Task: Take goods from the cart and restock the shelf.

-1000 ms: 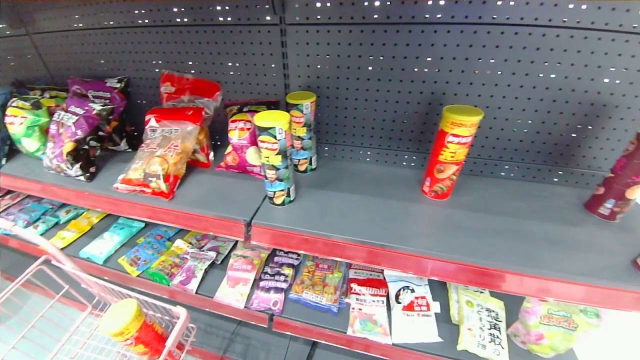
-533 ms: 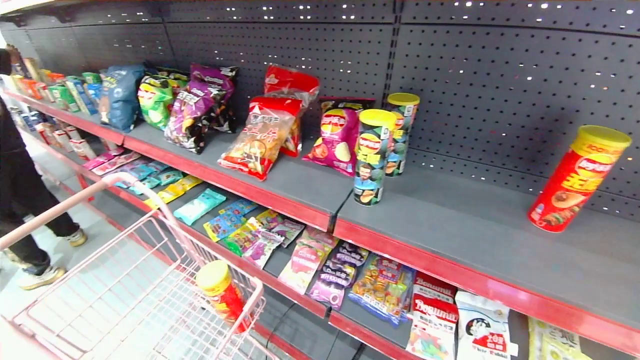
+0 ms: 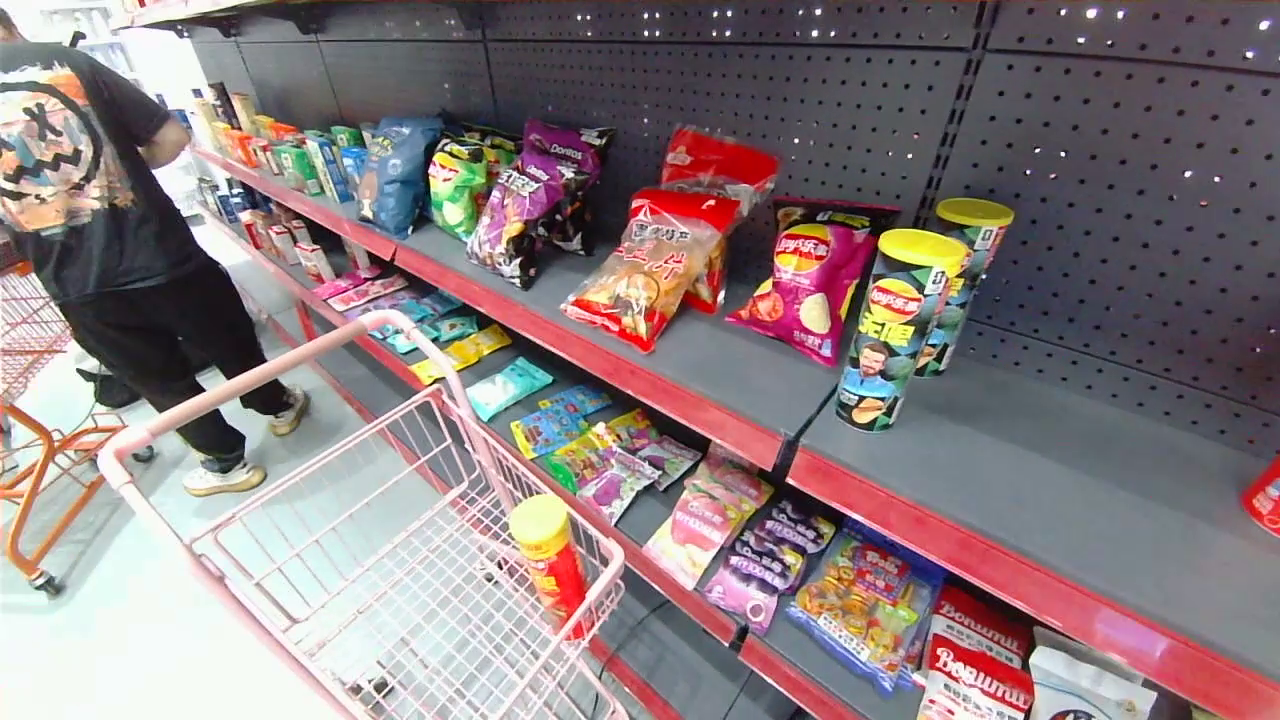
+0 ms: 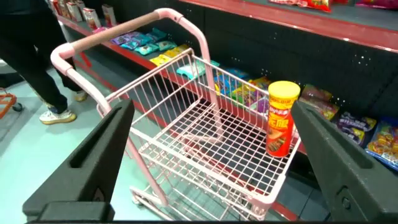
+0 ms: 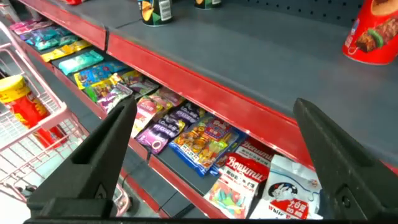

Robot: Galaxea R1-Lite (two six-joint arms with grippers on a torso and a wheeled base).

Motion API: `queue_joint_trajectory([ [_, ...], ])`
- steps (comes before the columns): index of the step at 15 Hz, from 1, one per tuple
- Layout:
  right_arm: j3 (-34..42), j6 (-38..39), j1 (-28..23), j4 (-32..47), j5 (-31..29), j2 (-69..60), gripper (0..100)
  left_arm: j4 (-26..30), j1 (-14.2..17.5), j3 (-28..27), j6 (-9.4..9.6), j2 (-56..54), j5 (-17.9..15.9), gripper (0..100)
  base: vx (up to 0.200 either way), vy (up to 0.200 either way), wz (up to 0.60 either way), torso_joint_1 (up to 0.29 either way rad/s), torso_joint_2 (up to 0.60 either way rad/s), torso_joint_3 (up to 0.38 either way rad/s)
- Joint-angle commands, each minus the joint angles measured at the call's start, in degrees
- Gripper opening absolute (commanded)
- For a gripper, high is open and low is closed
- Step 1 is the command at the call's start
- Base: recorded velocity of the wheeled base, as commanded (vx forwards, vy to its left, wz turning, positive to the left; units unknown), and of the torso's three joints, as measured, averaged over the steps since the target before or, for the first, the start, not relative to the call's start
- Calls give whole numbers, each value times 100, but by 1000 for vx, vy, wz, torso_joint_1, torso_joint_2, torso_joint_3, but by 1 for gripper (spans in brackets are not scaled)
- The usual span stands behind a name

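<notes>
Left gripper (image 4: 211, 111): fingers spread wide, nothing between, hanging over pink wire shopping cart (image 3: 400, 590). Right gripper (image 5: 214, 107): fingers likewise wide apart, nothing held, facing the red front edge of the grey metal shelf (image 5: 261, 56).

In the cart: one red cylindrical chip can with yellow lid (image 3: 552, 565), standing in the corner nearest the shelf, against the wire wall; lower end half screened by the wire. Cart's near end cut off by the frame edge in head view.

Beyond the cart, one tier down: row of flat candy packets (image 3: 700, 510); right-hand ones cut off.

Up on the grey shelf: green-patterned chip can with yellow lid (image 3: 890, 330) upright near the front edge; second can of the same kind (image 3: 962, 260) right behind, partly hidden by the first. Left of those, leaning chip bags (image 3: 650, 270), rear ones overlapped by front ones.

Far right: another red can (image 3: 1262, 495), only a sliver in head view, top cut off in right wrist view.
</notes>
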Motion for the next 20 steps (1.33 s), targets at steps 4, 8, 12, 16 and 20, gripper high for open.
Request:
queue_joint_trajectory([
  [4,1,-2,-2,-2,0,-1,100,2,-6,2,-1,5,4,100,0,0,0,-133,328,186],
  [8,1,7,-2,-2,0,-1,100,2,-6,2,-1,5,4,100,0,0,0,-145,362,210],
  [12,1,7,-2,-2,0,-1,100,2,-6,2,-1,5,-5,100,0,0,0,-154,393,231],
  [16,1,7,-2,-2,0,-1,100,2,-6,2,-1,5,-5,100,0,0,0,-189,520,314],
  [20,1,-2,-2,-2,0,-1,100,2,-6,2,8,22,-14,100,0,0,0,-184,542,352],
])
